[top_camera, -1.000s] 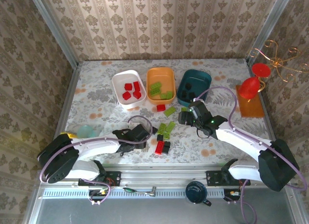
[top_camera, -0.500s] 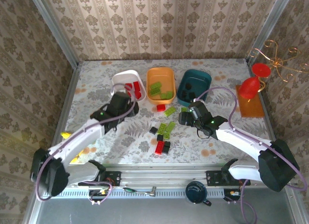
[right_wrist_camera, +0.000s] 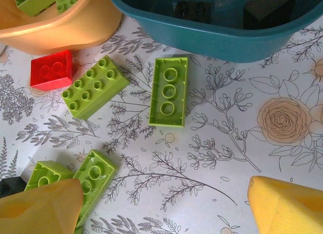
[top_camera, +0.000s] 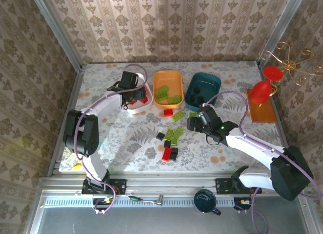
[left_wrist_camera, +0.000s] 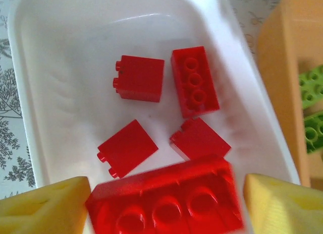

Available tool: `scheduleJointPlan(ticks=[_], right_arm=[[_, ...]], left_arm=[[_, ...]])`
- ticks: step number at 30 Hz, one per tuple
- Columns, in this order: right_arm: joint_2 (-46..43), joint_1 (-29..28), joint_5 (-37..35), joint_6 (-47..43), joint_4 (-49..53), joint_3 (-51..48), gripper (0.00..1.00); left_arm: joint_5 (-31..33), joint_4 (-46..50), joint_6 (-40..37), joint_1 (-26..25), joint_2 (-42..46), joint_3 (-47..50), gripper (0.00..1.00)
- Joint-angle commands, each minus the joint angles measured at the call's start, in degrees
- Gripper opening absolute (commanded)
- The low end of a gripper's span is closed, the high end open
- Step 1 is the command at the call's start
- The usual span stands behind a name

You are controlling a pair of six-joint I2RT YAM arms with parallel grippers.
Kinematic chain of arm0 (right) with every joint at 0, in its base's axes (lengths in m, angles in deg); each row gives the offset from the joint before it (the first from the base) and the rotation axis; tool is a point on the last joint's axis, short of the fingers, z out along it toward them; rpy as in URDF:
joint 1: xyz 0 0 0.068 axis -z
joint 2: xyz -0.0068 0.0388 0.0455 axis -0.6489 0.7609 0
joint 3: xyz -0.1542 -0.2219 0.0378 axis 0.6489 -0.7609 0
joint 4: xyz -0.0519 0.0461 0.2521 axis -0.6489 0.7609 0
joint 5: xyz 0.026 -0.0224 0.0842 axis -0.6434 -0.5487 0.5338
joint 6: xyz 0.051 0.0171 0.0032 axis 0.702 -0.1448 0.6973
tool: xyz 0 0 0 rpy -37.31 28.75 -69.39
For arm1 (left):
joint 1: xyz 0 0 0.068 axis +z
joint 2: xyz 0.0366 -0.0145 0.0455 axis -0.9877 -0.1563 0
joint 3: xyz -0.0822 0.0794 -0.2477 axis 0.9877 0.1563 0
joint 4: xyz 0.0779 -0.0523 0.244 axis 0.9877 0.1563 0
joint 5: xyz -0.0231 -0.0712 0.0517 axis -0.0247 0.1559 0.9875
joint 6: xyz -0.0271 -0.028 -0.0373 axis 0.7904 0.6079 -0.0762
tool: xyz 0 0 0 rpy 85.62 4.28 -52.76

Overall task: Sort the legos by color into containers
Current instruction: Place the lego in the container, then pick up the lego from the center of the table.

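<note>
My left gripper hovers open over the white tub. A blurred red oblong lego lies loose between its yellow fingers, with several red legos on the tub floor below. From above, that gripper sits over the white tub, left of the orange tub and the teal tub. My right gripper stands open and empty above bare table. Lime legos and a red one lie ahead of it. Loose legos are scattered mid-table near my right gripper.
A flat orange tray with a red goblet stands at the right edge, with a gold wire stand behind it. Patterned walls close in three sides. A dark mug sits below the front rail.
The left arm swung from the table's front to the white tub with the red lego, and its jaws have spread there. The right arm has stayed still.
</note>
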Motion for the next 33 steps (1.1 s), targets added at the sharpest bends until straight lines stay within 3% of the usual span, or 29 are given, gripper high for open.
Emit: scheduleJointPlan(ticks=[1,9,15,24,29,33], right_arm=[[-1.49,0.23,-0.44,0.81,2.53,0.05,0.86],[-1.85,0.15,1.02,0.81,2.37,-0.03,0.86],[-1.18,-0.73,4.09,-0.4,2.14,-0.22,0.84],[1.98,-3.67,3.93,-0.47,1.6,1.35,0.82],[5.2,-5.12,1.31,0.89,1.41,4.06,0.82],[8.96,-3.59,-4.42,2.0,1.98,5.92,0.77]], left_arm=[[-1.24,2.71,-1.05,0.33,-0.31,-3.09,0.85],[-4.73,-0.78,0.5,-3.41,10.36,3.54,0.89],[-6.66,-5.24,3.34,-10.67,22.01,15.97,0.95],[-1.57,-9.5,11.08,-22.73,38.11,35.9,1.0],[1.68,-11.34,15.83,-25.88,48.35,46.33,1.0],[2.21,-9.91,18.34,-26.85,54.18,50.39,1.0]])
